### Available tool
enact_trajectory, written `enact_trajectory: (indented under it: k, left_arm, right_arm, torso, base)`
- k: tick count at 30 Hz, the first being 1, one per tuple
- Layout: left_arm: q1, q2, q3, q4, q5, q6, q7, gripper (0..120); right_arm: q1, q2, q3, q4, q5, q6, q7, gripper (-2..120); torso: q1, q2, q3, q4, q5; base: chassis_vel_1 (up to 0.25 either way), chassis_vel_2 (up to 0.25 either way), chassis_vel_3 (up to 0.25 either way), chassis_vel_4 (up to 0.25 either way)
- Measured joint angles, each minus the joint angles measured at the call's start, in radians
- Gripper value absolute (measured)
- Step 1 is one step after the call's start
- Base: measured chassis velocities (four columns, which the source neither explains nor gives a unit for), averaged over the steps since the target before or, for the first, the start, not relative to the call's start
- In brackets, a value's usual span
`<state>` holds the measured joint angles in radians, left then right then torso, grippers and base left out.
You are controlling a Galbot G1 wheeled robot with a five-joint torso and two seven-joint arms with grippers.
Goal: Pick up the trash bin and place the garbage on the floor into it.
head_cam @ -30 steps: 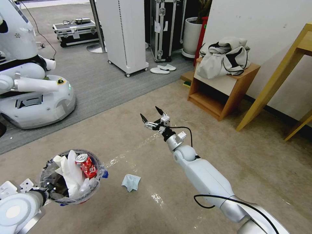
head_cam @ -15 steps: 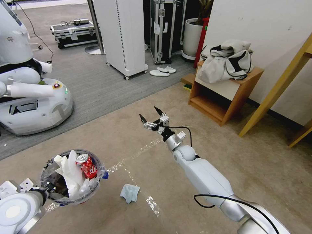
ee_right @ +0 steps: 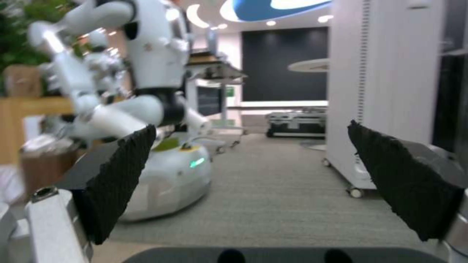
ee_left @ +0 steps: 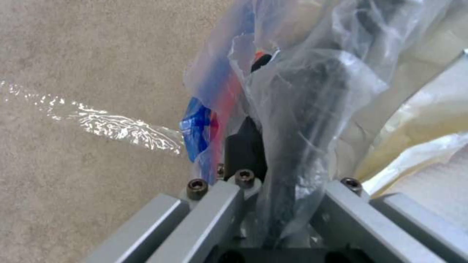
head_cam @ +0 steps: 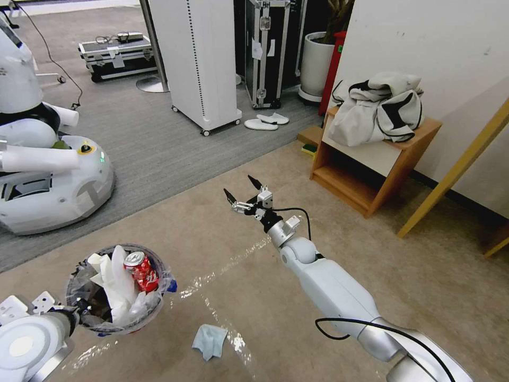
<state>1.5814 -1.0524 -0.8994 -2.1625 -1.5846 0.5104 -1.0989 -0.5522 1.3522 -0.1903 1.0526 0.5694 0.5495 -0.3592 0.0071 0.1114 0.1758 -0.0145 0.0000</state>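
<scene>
**Camera view shifted; bin held at lower left**

Shifted with the camera, the light-blue cloth [head_cam: 210,341] lies crumpled on glossy beige floor beside the trash bin [head_cam: 117,289]. Left gripper [ee_left: 273,153] clamps its plastic-lined rim, fingers partly veiled by film. Right gripper [head_cam: 243,193] hovers mid-air, jaws apart. Grey carpet [head_cam: 159,132] lies beyond.

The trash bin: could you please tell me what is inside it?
The trash bin holds a red soda can and crumpled white papers; anything beneath them is covered.

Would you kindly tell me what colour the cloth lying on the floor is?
Light blue; the cloth shows best in the head view, lying on the beige floor.
</scene>
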Motion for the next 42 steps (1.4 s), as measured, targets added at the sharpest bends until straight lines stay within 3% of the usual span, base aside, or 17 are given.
enact_trajectory:
  k: [7,11,23,28,30,35,42]
  left_arm:
    - [0.012,-0.001,-0.005,-0.012,0.002,0.001,-0.001,0]
    - [0.012,-0.008,-0.001,-0.015,0.007,0.001,-0.002,0]
    - [0.017,-0.014,-0.001,-0.019,0.013,0.002,-0.006,0]
    - [0.023,-0.018,-0.003,-0.024,0.013,0.001,-0.007,0]
    - [0.026,-0.016,-0.01,-0.031,0.011,0.0,-0.007,0]
    - [0.028,-0.01,-0.021,-0.036,0.005,-0.003,-0.009,0]
    - [0.03,-0.01,-0.027,-0.037,0.001,-0.004,-0.009,0]
  right_arm:
    - [0.042,-0.072,-0.12,-0.001,-0.031,0.027,-0.093,100]
    - [0.051,-0.093,-0.149,0.001,-0.085,0.032,-0.093,100]
    - [0.001,-0.057,-0.131,-0.005,-0.089,0.046,-0.049,100]
    - [0.017,-0.071,-0.155,-0.014,-0.087,0.047,-0.116,100]
    - [0.039,-0.094,-0.197,-0.015,-0.073,0.041,-0.218,100]
    - [0.083,-0.142,-0.299,-0.01,-0.064,0.026,-0.325,100]
    - [0.144,-0.174,-0.389,-0.052,-0.057,0.021,-0.399,100]
  torso:
    - [0.0,0.0,0.0,0.0004,0.0001]
    - [0.0,0.0,0.0,0.0001,0.0]
    - [0.0,0.0,0.0,0.0003,0.0]
    - [0.0,0.0,0.0,0.0003,0.0]
    - [0.0,0.0,0.0,0.0004,0.0001]
    - [0.0,0.0,0.0,0.0003,0.0002]
    - [0.0,0.0,0.0,0.0003,-0.0001]
  base:
    - [-0.011,0.004,0.006,-0.006]
    - [0.0,0.0,0.0,0.0]
    - [0.0,0.0,0.0,0.0]
    - [0.0,0.0,0.0,0.0]
    - [0.0,0.0,0.0,0.0]
    - [0.0,0.0,0.0,0.0]
    - [0.0,0.0,0.0,0.0]
